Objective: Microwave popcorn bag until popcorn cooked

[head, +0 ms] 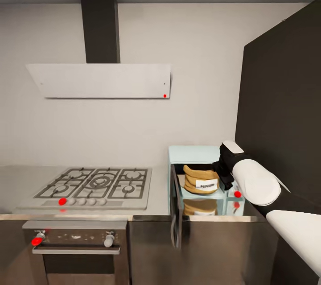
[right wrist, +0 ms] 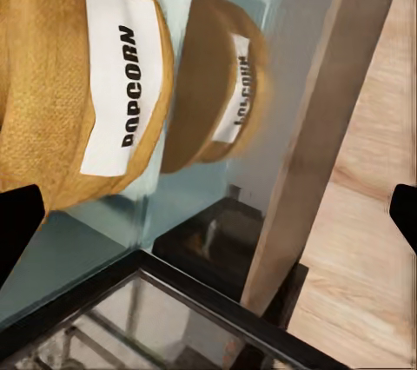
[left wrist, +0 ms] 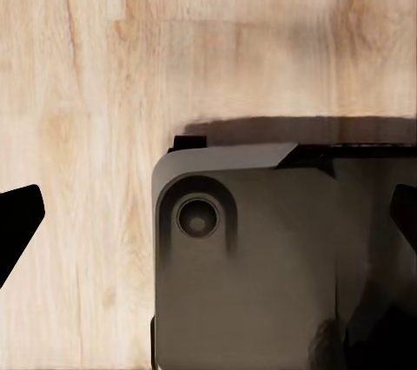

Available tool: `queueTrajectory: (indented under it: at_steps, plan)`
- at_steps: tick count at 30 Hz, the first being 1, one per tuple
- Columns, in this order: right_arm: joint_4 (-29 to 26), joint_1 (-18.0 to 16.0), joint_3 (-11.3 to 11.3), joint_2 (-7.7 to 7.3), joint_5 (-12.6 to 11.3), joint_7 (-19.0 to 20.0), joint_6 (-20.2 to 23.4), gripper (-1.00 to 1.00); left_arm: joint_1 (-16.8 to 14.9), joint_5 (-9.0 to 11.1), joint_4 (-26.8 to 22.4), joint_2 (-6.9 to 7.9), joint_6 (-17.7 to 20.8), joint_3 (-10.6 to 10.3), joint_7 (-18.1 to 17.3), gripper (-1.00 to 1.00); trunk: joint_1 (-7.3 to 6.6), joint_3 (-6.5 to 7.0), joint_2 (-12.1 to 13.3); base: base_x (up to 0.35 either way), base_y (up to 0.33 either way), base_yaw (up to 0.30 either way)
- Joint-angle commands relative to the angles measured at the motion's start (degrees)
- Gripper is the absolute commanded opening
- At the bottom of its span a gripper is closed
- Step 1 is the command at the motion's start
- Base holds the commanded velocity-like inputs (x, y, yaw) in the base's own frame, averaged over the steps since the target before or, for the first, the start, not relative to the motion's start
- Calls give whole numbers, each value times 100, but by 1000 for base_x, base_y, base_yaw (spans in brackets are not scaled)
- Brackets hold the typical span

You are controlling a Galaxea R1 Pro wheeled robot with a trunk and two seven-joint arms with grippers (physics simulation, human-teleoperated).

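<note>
With the squat tan burlap popcorn bag [head: 201, 179] inside the mint-blue box microwave [head: 196, 154], the released right tool [head: 224, 173] risks snagging it, blocking the door.

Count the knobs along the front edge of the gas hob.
5: knobs in a row along the hob's front edge, the leftmost one red, four grey to its right.

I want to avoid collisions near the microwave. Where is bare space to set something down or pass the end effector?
The countertop is bare left of the gas hob, and in a narrow strip between the hob and the microwave. It is crowded inside the microwave: the popcorn bag sits there, the right end effector beside it, the open door in front.
</note>
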Motion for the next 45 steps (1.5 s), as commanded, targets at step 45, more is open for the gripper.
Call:
queueTrajectory:
  at_steps: [45]
  plan:
    - [1310,2465,474,-116,5966,4583,-2554,100,3,-2,1,12,3,12,8,100,-2,-50,-2,-85,0,0]
